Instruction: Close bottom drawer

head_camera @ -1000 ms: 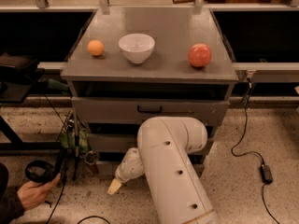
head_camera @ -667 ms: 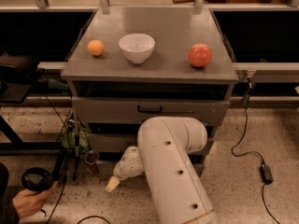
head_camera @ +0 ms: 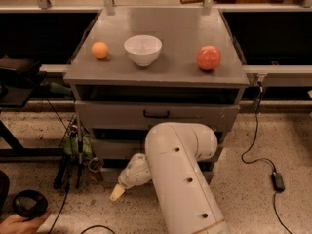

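Note:
The grey cabinet (head_camera: 170, 33) has three drawers. The top drawer (head_camera: 117, 115) has a black handle, and the middle drawer (head_camera: 113, 148) sits below it. The bottom drawer (head_camera: 108, 173) is near the floor. My white arm (head_camera: 180, 174) hides most of it, so only a strip at its left end shows. I cannot tell how far out it stands. My gripper (head_camera: 117, 192) hangs low at the cabinet's front left, just in front of the bottom drawer and close to the floor, with its cream tip pointing down-left.
An orange (head_camera: 100, 49), a white bowl (head_camera: 143, 49) and a red apple (head_camera: 208, 57) sit on the cabinet top. A tripod and green gear (head_camera: 78, 147) stand left of the cabinet. A person's hand (head_camera: 19, 224) with a black controller (head_camera: 29, 203) is at bottom left. A cable with an adapter (head_camera: 278, 181) lies on the floor at right.
My gripper has barely shifted, a touch to the left. The person's hand at bottom left has moved down toward the frame's edge.

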